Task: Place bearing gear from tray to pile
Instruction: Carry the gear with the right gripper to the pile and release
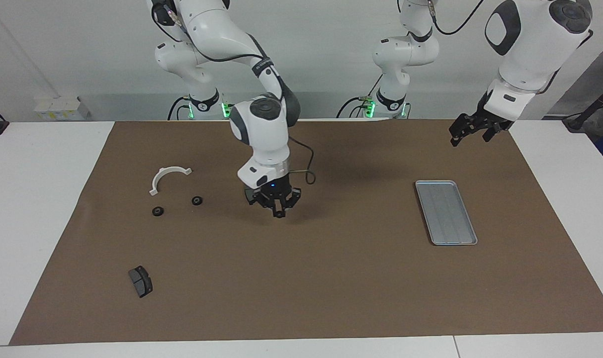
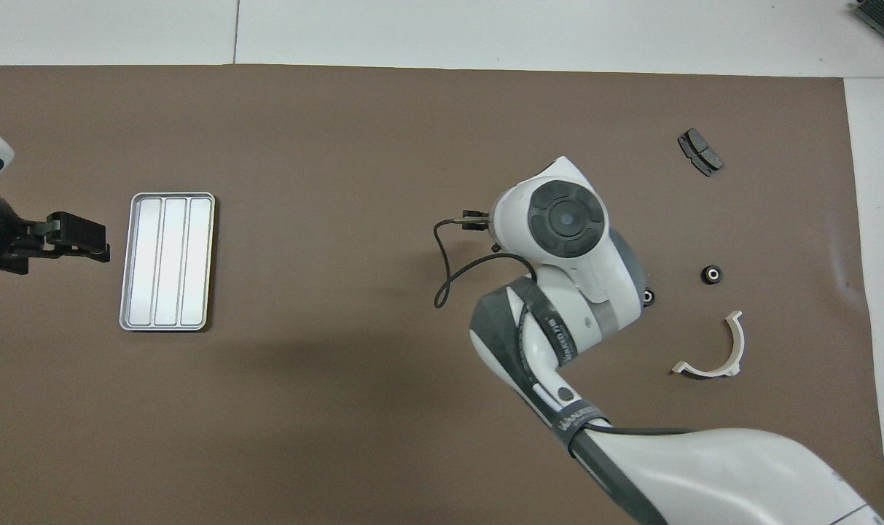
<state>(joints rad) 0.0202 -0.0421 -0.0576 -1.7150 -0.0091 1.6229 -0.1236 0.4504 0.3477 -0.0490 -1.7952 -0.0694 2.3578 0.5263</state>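
My right gripper (image 1: 279, 212) hangs low over the middle of the mat, between the tray and the pile, shut on a small black bearing gear (image 1: 279, 215). In the overhead view the arm's own wrist hides this gripper and the gear. The silver ribbed tray (image 1: 445, 211) (image 2: 167, 261) lies empty toward the left arm's end. The pile lies toward the right arm's end: a white half-ring bracket (image 1: 168, 176) (image 2: 715, 350), two black gears (image 1: 157, 211) (image 1: 197, 200), and a dark grey brake pad (image 1: 140, 281) (image 2: 700, 152). My left gripper (image 1: 473, 132) (image 2: 77, 237) waits open in the air beside the tray.
A brown mat (image 1: 331, 288) covers the white table. The right arm's black cable (image 2: 445, 270) loops down beside its wrist. In the overhead view one pile gear (image 2: 713, 275) shows fully and the other (image 2: 648, 296) peeks from under the right arm.
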